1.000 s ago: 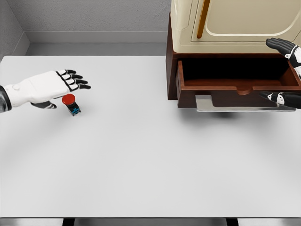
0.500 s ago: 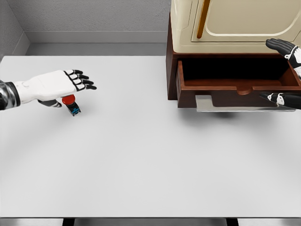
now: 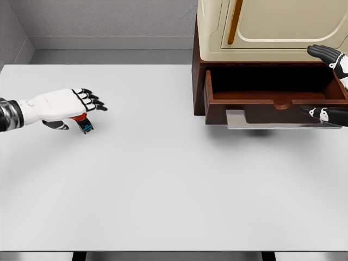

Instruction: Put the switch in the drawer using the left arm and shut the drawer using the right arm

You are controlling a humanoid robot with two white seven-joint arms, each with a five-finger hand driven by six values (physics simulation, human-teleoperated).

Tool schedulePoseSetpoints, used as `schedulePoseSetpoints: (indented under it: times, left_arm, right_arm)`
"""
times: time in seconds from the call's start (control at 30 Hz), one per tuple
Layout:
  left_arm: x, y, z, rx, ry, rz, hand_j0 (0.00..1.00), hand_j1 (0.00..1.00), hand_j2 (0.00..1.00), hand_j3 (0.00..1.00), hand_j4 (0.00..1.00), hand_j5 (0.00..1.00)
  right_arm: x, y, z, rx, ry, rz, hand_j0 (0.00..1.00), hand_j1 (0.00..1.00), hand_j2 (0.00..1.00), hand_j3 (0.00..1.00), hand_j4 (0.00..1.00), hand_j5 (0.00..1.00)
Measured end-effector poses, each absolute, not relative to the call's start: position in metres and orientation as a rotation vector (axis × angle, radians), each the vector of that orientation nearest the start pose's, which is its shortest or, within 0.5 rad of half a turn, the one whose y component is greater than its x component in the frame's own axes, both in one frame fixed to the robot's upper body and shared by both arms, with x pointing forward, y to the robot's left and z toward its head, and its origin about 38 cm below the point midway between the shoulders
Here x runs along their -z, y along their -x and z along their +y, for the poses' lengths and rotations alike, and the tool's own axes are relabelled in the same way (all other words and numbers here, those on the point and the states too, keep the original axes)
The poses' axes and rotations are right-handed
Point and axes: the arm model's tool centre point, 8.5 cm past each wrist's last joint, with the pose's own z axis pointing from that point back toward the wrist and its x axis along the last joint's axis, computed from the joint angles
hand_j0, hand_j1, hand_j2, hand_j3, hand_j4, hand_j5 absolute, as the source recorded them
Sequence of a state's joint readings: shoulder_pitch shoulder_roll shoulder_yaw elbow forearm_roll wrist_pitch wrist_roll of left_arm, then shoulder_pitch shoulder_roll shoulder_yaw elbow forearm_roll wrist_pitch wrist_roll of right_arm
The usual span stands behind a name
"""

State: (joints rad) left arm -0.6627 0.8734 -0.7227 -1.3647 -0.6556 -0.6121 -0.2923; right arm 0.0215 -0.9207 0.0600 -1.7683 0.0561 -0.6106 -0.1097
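One step first: lower left robot hand [image 3: 65, 104], fingers spread and holding nothing, squarely over switch [image 3: 83, 123] before curling.

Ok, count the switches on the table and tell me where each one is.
1. The switch, with a red button, sits on the table at far left, mostly under the left hand. The open drawer interior is dark, so another could be hidden.

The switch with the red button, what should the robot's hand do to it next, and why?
Probably close the fingers around it. The left hand is right over the switch, covering most of its red button, but the fingers look stretched out, not gripping. The switch sits on the table, and the drawer far to the right is open, waiting.
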Motion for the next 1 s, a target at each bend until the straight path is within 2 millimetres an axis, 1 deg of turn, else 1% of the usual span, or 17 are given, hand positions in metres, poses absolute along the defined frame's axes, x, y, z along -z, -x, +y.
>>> schedulePoseSetpoints:
  times: [0.07,0.37,0.47,0.6,0.67,0.9,1.0]
  left_arm:
    - [-0.1877,-0.4398,0.3323,2.214,-0.616,-1.275,0.74,0.74,0.74,0.74,0.74,0.74]
    - [-0.1831,-0.4422,0.3309,2.22,-0.605,-1.25,0.74,0.74,0.74,0.74,0.74,0.74]
    - [-0.182,-0.4424,0.3314,2.221,-0.602,-1.242,0.67,0.67,0.67,0.67,0.67,0.67]
    - [-0.18,-0.442,0.3325,2.226,-0.595,-1.224,0.52,0.52,0.52,0.52,0.52,0.52]
    - [-0.1799,-0.442,0.3329,2.226,-0.594,-1.22,0.5,0.5,0.5,0.5,0.5,0.5]
    - [-0.1811,-0.4424,0.3334,2.223,-0.593,-1.22,0.49,0.49,0.49,0.49,0.49,0.49]
    - [-0.1883,-0.4454,0.3327,2.22,-0.61,-1.233,0.5,0.5,0.5,0.5,0.5,0.5]
  right_arm:
    - [-0.2612,-0.3312,-0.3731,-1.139,0.477,-2.137,1.0,1.0,1.0,1.0,1.0,1.0]
    - [-0.2612,-0.3311,-0.373,-1.139,0.477,-2.137,1.0,1.0,1.0,1.0,1.0,1.0]
    - [-0.2613,-0.3311,-0.373,-1.139,0.477,-2.137,1.0,1.0,1.0,1.0,1.0,1.0]
    - [-0.2612,-0.3311,-0.373,-1.139,0.477,-2.137,1.0,1.0,1.0,1.0,1.0,1.0]
    - [-0.2612,-0.3311,-0.373,-1.139,0.477,-2.137,1.0,1.0,1.0,1.0,1.0,1.0]
    - [-0.2613,-0.3312,-0.3731,-1.139,0.477,-2.137,1.0,1.0,1.0,1.0,1.0,1.0]
    - [-0.2613,-0.3312,-0.3731,-1.139,0.477,-2.137,1.0,1.0,1.0,1.0,1.0,1.0]
